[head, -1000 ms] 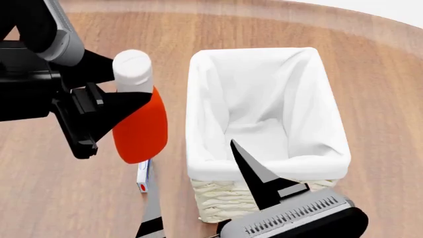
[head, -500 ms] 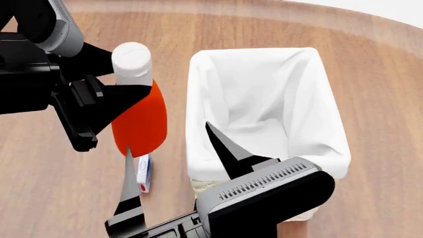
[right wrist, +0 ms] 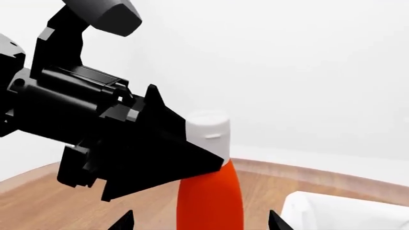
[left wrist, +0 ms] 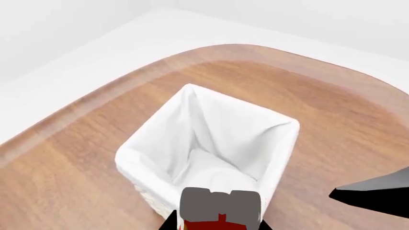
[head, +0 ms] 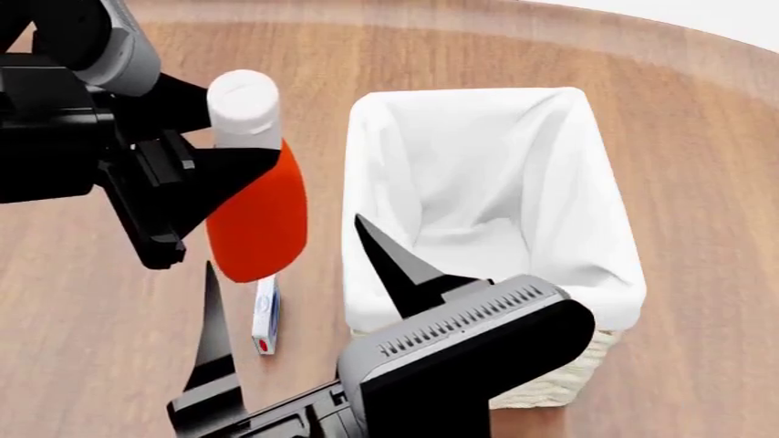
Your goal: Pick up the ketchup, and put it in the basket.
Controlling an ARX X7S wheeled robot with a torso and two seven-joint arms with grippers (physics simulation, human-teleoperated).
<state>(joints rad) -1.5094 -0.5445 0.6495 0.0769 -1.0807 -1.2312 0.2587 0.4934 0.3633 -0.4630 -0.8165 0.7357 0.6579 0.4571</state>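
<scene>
Two grippers: both arms were seen in the head view, above a wooden table [head: 98, 347].
Step in hand: the carry was judged to be under way; the ketchup [head: 255, 224] was held up in the air and had not yet been brought over the basket [head: 487, 119].
Left gripper [head: 225, 182]: its jaws were clamped on the ketchup near the neck, with the white cap projecting beyond them and the orange-red body hanging below them.
Ketchup position: it was held upright, slightly tilted, just beside the basket's outer wall and clear of the table.
Right gripper [head: 286, 278]: its jaws were spread wide apart and nothing was held; one finger was placed just below the bottle's base, the other in front of the basket's near rim.
Right wrist view: the ketchup [right wrist: 208, 182] was framed between the two open fingertips, with the left gripper [right wrist: 160, 148] closed against its neck.
Left wrist view: the basket [left wrist: 211, 143] was shown ahead of the jaws, with its white liner open.
Small carton [head: 264, 319]: a white box was seen lying on the table beneath the bottle.
Next move: the bottle would need to be shifted sideways over the liner, lowered, and only then released.
</scene>
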